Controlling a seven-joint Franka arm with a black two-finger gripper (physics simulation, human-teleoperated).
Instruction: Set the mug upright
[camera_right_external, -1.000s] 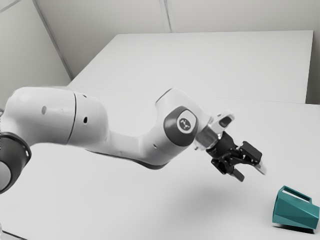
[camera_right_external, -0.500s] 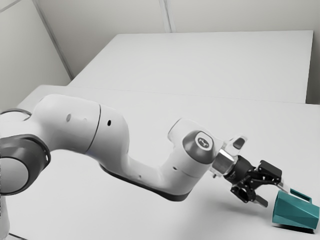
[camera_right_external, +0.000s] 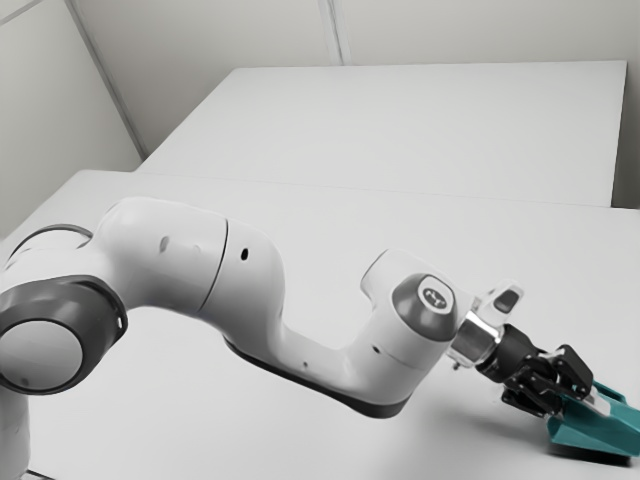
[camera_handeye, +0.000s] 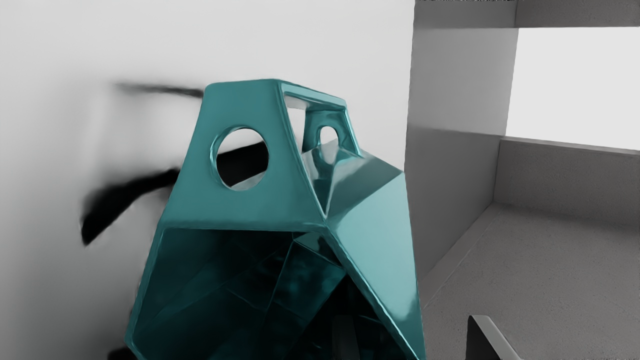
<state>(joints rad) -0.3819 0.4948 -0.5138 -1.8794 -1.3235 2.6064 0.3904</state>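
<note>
The teal mug (camera_right_external: 597, 432) lies on its side on the table, near the right edge of the exterior view. My gripper (camera_right_external: 582, 406) is right at its mouth end and covers part of it. In the wrist view the open mouth of the mug (camera_handeye: 240, 170) faces my hand, with the handle and its round hole beyond the rim. The gripper (camera_handeye: 415, 340) is open across the mug's side wall: one finger shows dimly within the mouth, the other stands outside with a gap to the wall.
The white table (camera_right_external: 300, 230) extends around and behind the arm. A table edge runs just past the mug in the wrist view, with a grey floor (camera_handeye: 540, 280) and low walls beyond it. Dark shadows lie beside the mug.
My hand has moved toward the exterior view's right and down, from above the table to the mug's mouth. The mug looks unmoved.
</note>
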